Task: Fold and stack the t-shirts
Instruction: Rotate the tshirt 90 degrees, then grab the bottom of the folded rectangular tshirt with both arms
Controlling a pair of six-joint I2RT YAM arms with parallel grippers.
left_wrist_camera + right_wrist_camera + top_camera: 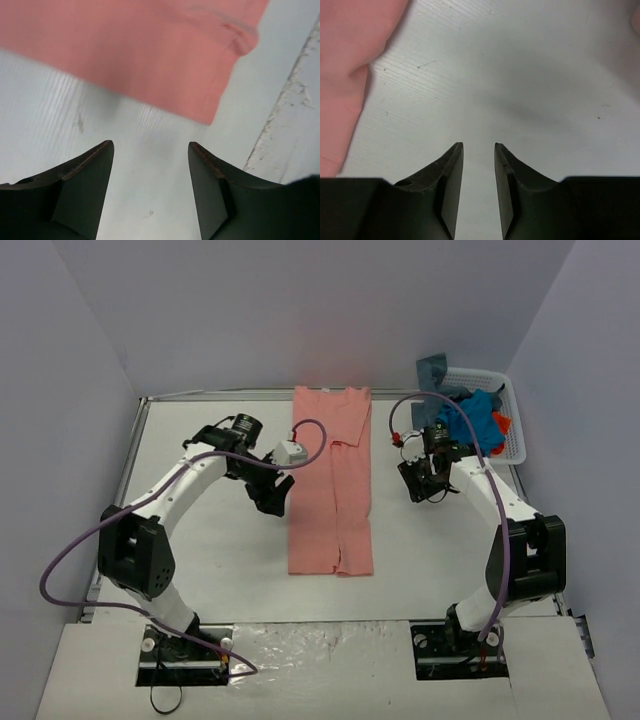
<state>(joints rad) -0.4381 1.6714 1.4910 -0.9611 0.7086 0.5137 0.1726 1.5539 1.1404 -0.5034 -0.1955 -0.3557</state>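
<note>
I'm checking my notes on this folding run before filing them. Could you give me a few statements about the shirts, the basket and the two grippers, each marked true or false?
1. The salmon-pink shirt lies flat on the table as a long narrow strip. True.
2. The left gripper has that shirt clamped in its jaws. False: the jaws stand apart with only bare table between them, and the shirt's edge lies just beyond.
3. The white basket is empty. False: a blue shirt and other cloth sit in it.
4. The right gripper holds nothing. True: its jaws are slightly apart over bare table, beside the shirt.
</note>
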